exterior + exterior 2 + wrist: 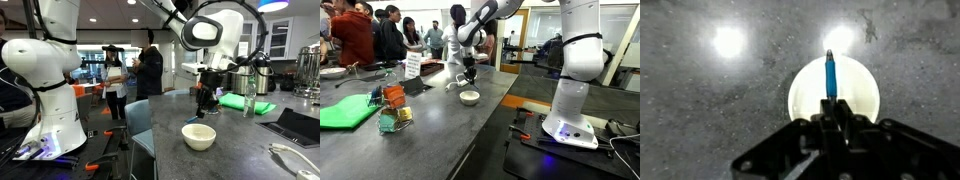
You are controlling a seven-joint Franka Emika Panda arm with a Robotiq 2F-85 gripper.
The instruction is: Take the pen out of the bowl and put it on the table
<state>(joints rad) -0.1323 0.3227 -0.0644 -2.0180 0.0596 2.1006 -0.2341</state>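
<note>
Although the gripper (207, 99) hangs well above the bowl (199, 137) on the table (238, 152) in an exterior view, and over the bowl (469, 97) in an exterior view too, both show its jaws only small. In the wrist view the fingers look narrowly closed on the pen (830, 72), which juts out over the bowl (855, 100). Best to carry it sideways past the rim, lower it almost onto bare table (700, 110), then let go.

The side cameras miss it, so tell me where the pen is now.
In the wrist view the pen runs across the middle of the bowl, straight out from the gripper; it is gripped, not lying inside.
</note>
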